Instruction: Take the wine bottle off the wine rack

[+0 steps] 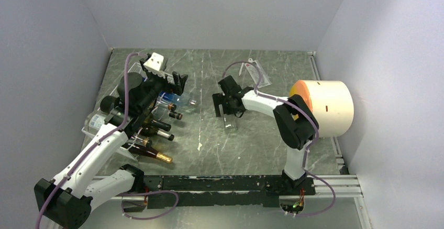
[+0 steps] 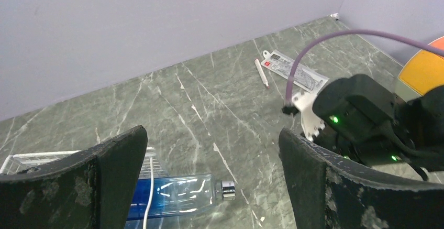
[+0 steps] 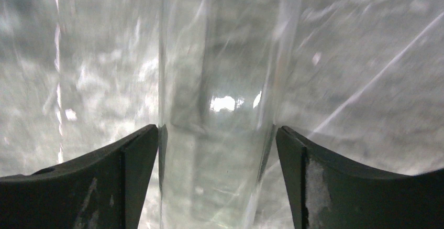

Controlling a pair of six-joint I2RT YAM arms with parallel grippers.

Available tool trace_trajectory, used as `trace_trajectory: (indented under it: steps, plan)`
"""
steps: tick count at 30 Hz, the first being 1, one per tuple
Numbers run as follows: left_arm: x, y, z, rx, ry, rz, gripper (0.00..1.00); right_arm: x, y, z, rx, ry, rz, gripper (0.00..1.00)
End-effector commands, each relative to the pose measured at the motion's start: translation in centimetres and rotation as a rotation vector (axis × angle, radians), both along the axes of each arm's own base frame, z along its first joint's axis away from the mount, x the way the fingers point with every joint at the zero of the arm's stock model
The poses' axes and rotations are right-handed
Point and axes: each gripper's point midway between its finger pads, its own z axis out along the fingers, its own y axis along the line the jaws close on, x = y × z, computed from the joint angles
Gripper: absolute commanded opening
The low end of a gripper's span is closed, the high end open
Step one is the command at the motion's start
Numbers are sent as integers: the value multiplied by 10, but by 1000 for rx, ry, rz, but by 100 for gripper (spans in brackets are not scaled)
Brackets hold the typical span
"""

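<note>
A: We see the wine rack point(image 1: 112, 127) at left, dark bottles point(image 1: 157, 154) in its near rows, a blue bottle point(image 2: 180, 195) farther back.
B: Left gripper point(image 1: 175, 84) spread, empty. Right gripper point(image 3: 217, 171) is open around a clear bottle point(image 3: 217, 134) mid-table.

Item count, table point(image 1: 209, 145) contents

One white wire wine rack point(image 1: 104, 129); about seven bottles on it, one blue point(image 2: 178, 195), some clear, the rest dark point(image 1: 154, 154); one clear bottle point(image 1: 229, 120) apart; one cream cylinder point(image 1: 330, 107); one flat packet point(image 2: 293, 71); one pen point(image 2: 261, 72); two arms.
</note>
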Motion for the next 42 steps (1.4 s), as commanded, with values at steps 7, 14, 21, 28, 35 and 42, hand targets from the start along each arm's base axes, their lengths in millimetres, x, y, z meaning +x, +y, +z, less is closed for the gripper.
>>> trace_trajectory:
  steps: [7, 14, 21, 28, 35, 42]
  plan:
    - [1, -2, 15, -20, -30, -15, 99, 4, -16, 33, -143, -19, -42, 100]
    - [1, 2, 15, -14, -34, 5, 99, 56, 8, 33, -184, -29, -85, 100]
    - [0, 2, 17, -16, -40, 0, 99, 107, 3, 18, -276, -89, -148, 93]
    - [0, 2, 17, -13, -41, 4, 99, 122, 16, 1, -238, -50, -128, 64]
    - [1, 2, 17, -17, -39, -1, 99, 132, 18, 47, -159, -159, -153, 26]
    - [2, 2, 16, -15, -35, 1, 99, 143, 1, 169, -19, -499, -211, 10]
